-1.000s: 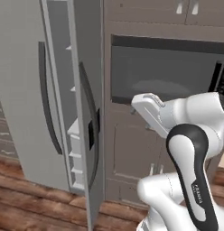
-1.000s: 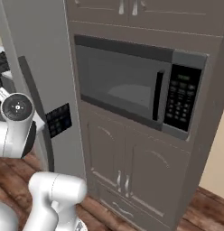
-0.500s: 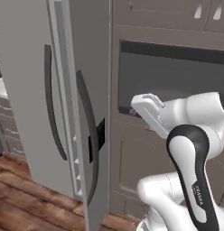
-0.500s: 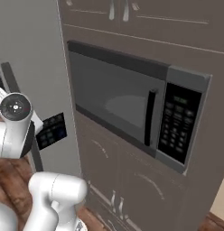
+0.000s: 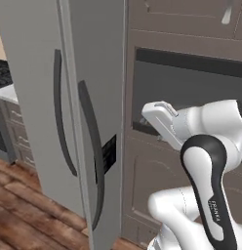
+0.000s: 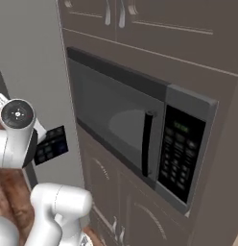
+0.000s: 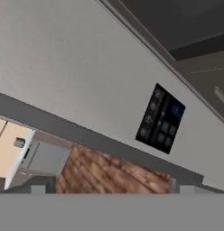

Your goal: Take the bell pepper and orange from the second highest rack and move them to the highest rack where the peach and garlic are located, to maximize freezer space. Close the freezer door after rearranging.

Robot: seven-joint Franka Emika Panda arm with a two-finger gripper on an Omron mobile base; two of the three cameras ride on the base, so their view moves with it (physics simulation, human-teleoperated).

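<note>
Two black handles [image 5: 91,156], one freezer [image 5: 40,97]

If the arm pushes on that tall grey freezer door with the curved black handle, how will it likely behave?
The tall matte grey freezer door looks rigid, so it should swing on its hinge rather than flex. Being so tall, it is probably heavy and slow to start. Its flat face gives no catch; the long curved black handle offers a better hold.
</note>
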